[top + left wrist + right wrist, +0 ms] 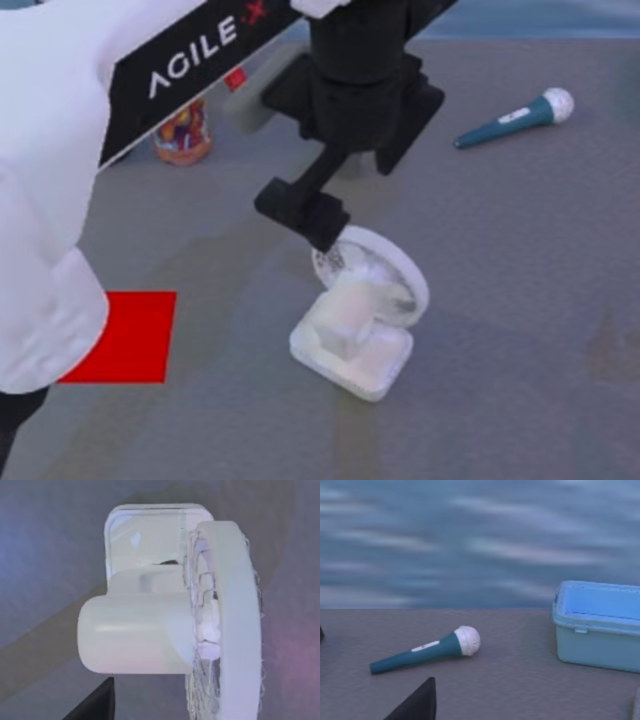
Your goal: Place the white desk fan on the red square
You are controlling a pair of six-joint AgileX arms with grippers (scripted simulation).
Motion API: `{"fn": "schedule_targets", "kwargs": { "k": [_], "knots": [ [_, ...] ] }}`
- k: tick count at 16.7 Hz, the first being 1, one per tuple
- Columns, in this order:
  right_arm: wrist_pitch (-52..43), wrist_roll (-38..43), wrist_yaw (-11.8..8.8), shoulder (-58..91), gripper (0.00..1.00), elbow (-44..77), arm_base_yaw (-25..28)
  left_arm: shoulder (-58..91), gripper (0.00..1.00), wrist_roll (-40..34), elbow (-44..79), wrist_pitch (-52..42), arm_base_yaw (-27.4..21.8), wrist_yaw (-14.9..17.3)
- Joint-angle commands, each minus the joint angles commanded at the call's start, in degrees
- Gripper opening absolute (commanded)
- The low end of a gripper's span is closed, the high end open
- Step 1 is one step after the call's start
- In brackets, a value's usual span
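1. Left arm (60, 150) reaching across the table (520, 330) from the left, over the fan.
2. Fan (360, 310) upright at mid-table, well right of the red square (125, 337); cage head (225, 620) and motor housing (135, 632) fill the left wrist view.
3. Left gripper (325, 240) at the top of the fan's cage; cannot tell how wide the fingers stand or whether gripping.
4. Blue bin (600, 625) near the microphone, in the right wrist view.
5. Microphone (515, 118) far right of the fan.
6. Colourful pot (183, 135) behind and left of the fan.

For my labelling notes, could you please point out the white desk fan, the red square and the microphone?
white desk fan (352, 345): top view, base.
red square (128, 338): top view, centre.
microphone (415, 656): right wrist view, teal handle.
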Motion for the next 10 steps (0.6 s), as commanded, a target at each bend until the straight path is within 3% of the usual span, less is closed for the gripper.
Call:
{"fn": "schedule_targets", "kwargs": {
  "k": [3, 10],
  "knots": [
    [0.0, 0.0, 0.0, 0.0, 1.0, 0.0, 0.0, 3.0, 1.0, -3.2, 3.9, -2.6, -1.2, 0.0],
    [0.0, 0.0, 0.0, 0.0, 1.0, 0.0, 0.0, 2.8, 1.0, -3.1, 2.9, -1.6, -1.1, 0.0]
  ]
}}
